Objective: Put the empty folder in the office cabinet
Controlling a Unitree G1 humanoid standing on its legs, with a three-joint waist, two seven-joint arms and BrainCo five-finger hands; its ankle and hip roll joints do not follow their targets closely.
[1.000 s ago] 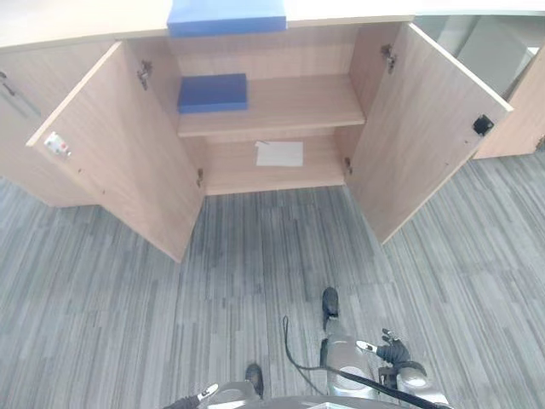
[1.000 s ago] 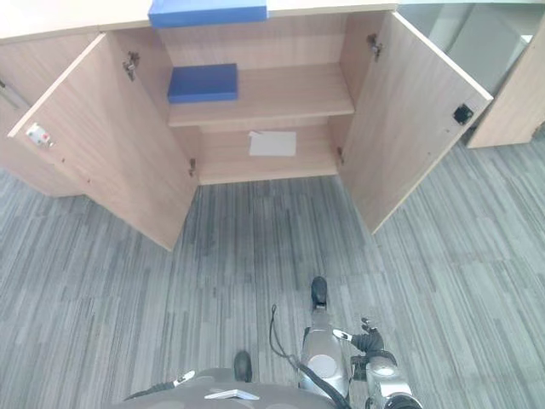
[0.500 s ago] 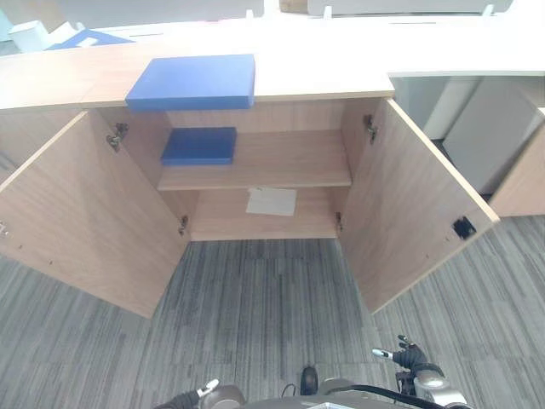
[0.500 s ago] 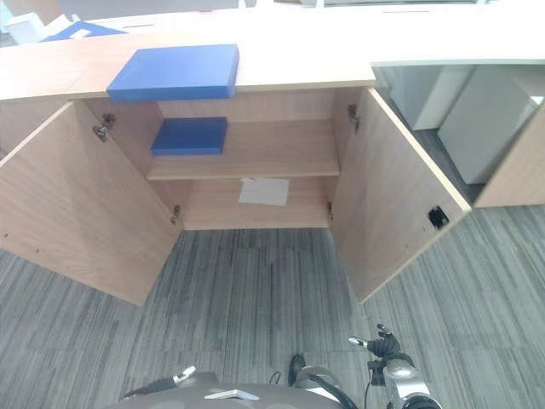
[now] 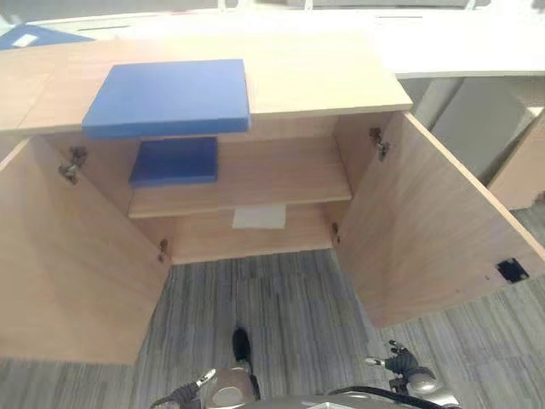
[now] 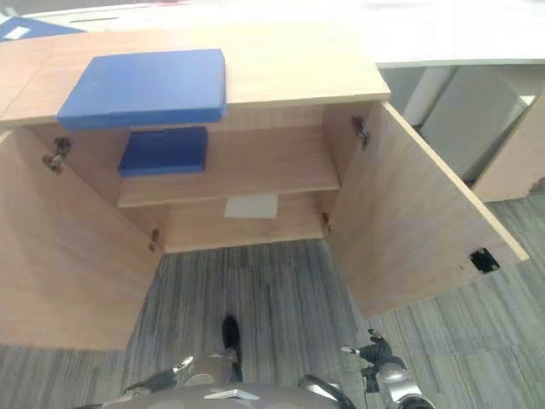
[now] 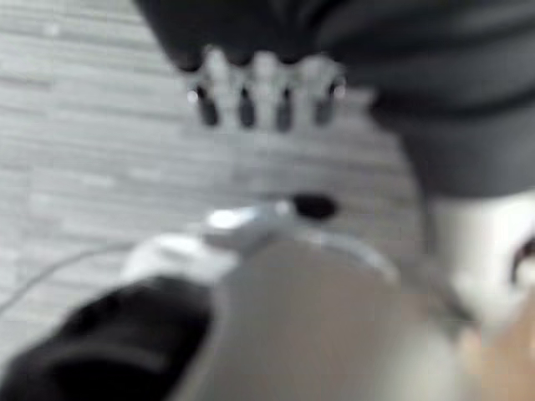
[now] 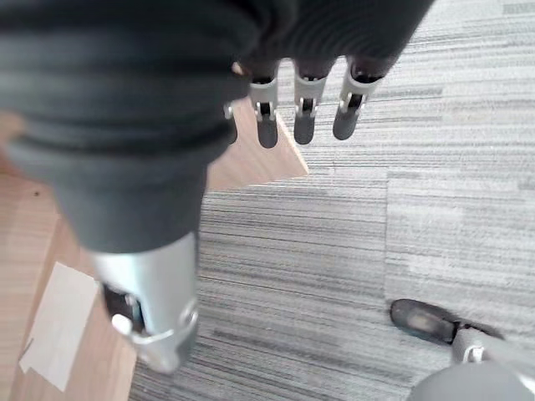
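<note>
As the camera has lifted and neared | flat blue folder (image 5: 168, 97) atop open light-wood cabinet (image 5: 255, 183), far left | left hand (image 7: 263, 96), right hand (image 8: 305, 104): fingers straight, empty, apparently | pickup pending

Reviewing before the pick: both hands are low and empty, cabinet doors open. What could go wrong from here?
1. The folder on top overhangs the cabinet's front edge; a clumsy grab could tip it to the floor.
2. The open doors, left and right, flank the approach; either arm may clip one.
3. A second folder already lies at the shelf's left; placing there could collide, so the bare part of the shelf looks safer.
The left hand and right hand hang open.
</note>
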